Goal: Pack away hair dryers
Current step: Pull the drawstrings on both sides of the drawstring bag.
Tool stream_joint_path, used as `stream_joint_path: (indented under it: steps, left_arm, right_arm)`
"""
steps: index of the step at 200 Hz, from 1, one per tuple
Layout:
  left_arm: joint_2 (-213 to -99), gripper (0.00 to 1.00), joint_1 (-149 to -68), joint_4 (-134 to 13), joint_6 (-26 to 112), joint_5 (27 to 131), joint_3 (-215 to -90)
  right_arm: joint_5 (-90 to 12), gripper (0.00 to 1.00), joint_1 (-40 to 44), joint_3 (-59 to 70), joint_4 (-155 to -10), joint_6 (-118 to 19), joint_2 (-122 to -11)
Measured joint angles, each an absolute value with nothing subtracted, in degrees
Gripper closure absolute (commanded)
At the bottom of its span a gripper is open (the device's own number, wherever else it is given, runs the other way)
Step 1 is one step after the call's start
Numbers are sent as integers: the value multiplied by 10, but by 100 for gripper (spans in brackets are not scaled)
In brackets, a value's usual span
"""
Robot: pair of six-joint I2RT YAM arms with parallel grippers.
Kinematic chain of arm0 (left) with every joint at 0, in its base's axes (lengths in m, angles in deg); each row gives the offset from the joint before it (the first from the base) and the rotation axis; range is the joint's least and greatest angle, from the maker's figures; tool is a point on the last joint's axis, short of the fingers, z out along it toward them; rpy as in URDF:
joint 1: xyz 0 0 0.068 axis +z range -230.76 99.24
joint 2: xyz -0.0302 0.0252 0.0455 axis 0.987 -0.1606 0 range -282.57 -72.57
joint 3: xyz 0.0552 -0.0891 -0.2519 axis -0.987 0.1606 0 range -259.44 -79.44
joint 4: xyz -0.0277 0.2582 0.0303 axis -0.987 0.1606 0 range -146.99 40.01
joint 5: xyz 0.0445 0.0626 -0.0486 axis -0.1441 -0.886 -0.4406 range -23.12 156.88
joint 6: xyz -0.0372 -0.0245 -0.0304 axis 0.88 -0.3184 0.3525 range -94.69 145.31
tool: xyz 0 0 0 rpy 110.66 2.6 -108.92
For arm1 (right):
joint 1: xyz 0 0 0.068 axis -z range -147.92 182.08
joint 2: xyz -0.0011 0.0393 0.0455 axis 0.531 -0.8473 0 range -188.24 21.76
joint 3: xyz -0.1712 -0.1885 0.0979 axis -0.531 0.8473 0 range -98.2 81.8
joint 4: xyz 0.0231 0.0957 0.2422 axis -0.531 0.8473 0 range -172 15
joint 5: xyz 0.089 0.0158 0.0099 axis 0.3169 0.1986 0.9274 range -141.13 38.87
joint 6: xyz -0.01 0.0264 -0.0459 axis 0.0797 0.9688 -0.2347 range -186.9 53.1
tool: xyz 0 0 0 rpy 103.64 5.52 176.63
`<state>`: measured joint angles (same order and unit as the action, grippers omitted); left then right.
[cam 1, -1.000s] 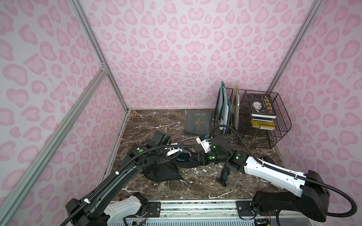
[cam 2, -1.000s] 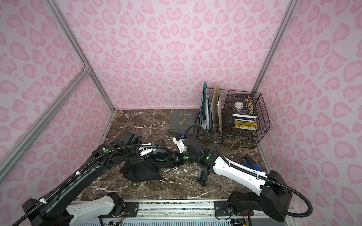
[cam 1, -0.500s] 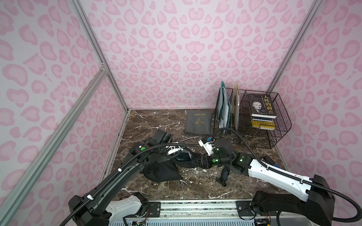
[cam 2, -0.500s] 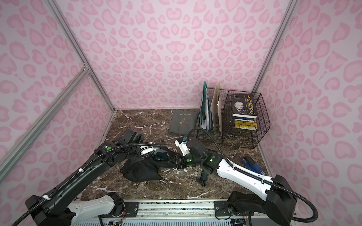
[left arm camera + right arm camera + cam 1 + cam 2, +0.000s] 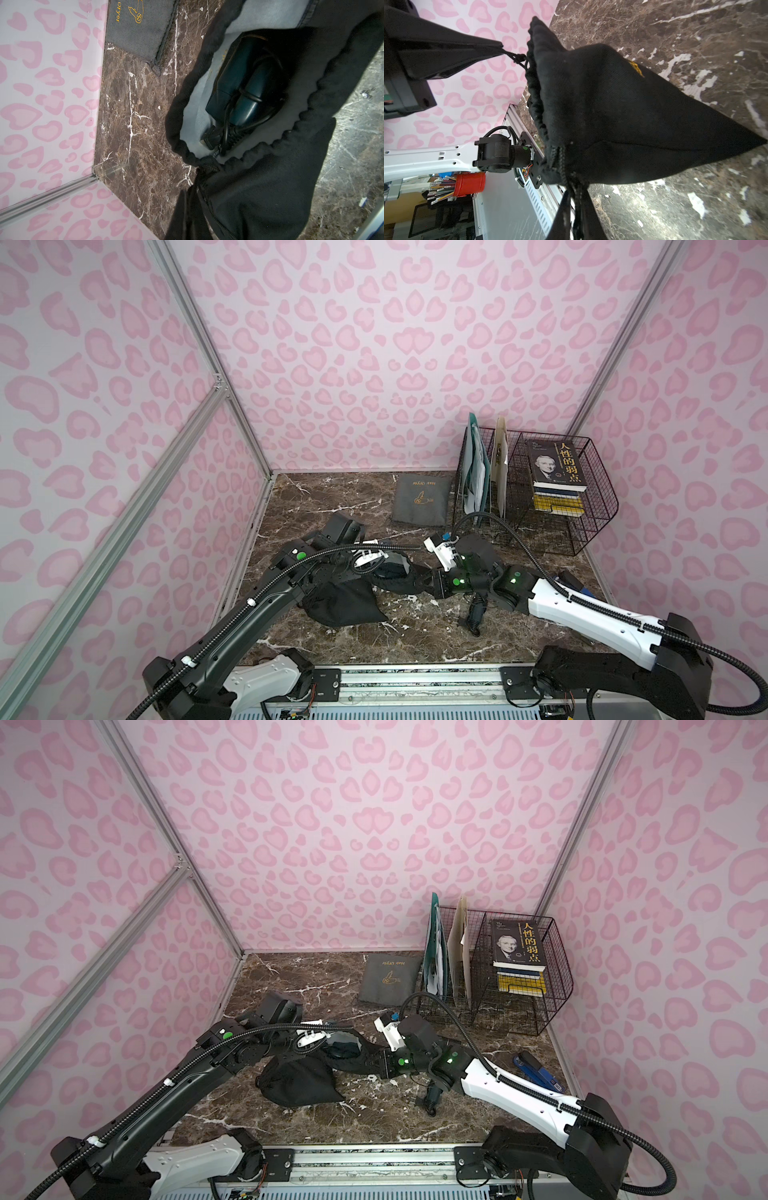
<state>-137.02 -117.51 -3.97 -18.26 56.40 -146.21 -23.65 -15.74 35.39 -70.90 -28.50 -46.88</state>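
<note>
Overhead: marble tabletop (image 5: pixel 332 497), pink walls (image 5: pixel 374 344). Left wrist view, unlike right, shows the dryer (image 5: pixel 245 83) inside the pouch (image 5: pixel 259 197). Left gripper (image 5: pixel 501 46) and right gripper (image 5: pixel 575 197) pinch drawstrings (image 5: pixel 517 57).

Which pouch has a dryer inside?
The black pouch: a dark teal dryer shows in its open mouth. The grey pouch lies flat by the rack.

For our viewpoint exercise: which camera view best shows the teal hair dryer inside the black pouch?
Left wrist: it looks into the open black pouch at the teal hair dryer and cord. Both top views catch only a dark glimpse; the right wrist sees just the pouch's outside.
</note>
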Motion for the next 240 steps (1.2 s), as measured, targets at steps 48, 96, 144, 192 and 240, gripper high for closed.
stream_joint_path:
  steps: [48,96,144,192,240]
  left_arm:
    - [-1363,98,-1175,-40,-188,561,-1462]
    - [-1363,99,-1168,-42,-193,526,-1499]
    - [-1385,99,-1157,-49,-186,515,-1584]
    - [-1381,99,-1143,-63,-182,512,-1601]
    - [-1352,99,-1110,-80,-196,515,-1575]
  right_arm:
    - [-301,100,-138,357,-684,-274,-442]
    - [-408,100,-138,317,-640,-250,-427]
    - [-543,100,-138,252,-589,-229,-454]
    - [-654,100,-137,208,-532,-224,-479]
    - [-697,100,-93,219,-501,-214,-444]
